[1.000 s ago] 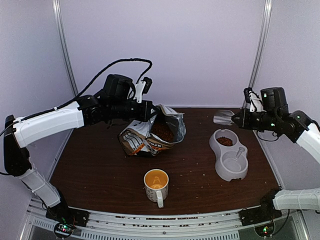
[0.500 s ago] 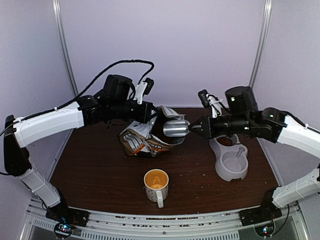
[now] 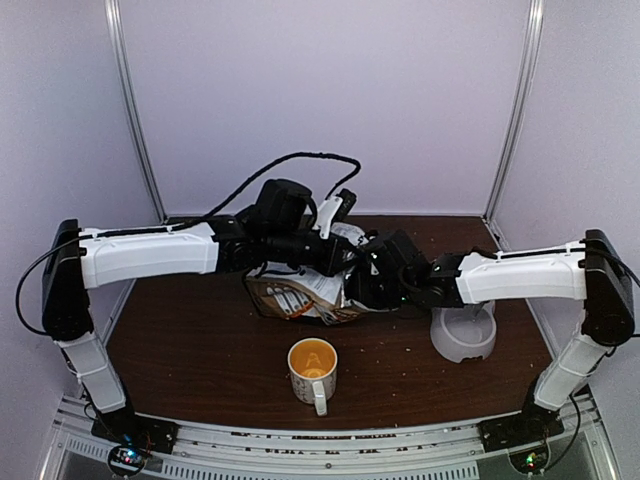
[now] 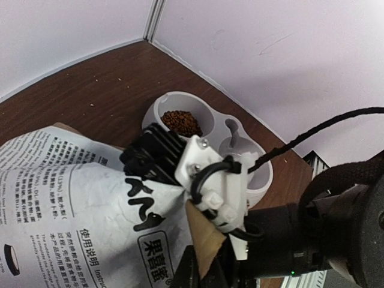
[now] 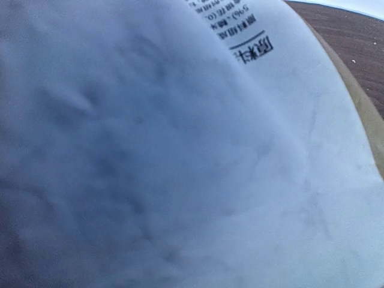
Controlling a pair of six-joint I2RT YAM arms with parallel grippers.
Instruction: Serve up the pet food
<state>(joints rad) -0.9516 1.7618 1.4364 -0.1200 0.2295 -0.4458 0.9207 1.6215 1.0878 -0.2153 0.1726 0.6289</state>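
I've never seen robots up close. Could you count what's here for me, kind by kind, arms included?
Robot arms: 2, the left arm and the right arm
Pet food bag: 1
Mug: 1
Double feeding dish: 1
Total: 5

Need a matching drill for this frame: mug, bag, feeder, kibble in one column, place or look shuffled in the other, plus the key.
Things:
1. mug
2. bag
3. feeder
4. kibble

Place or look:
A. in one feeder compartment
B. grey, on the right
C. at the front, orange inside
D. in the middle, printed with Chinese characters

Pairs: 1-C, 2-D, 3-B, 4-A
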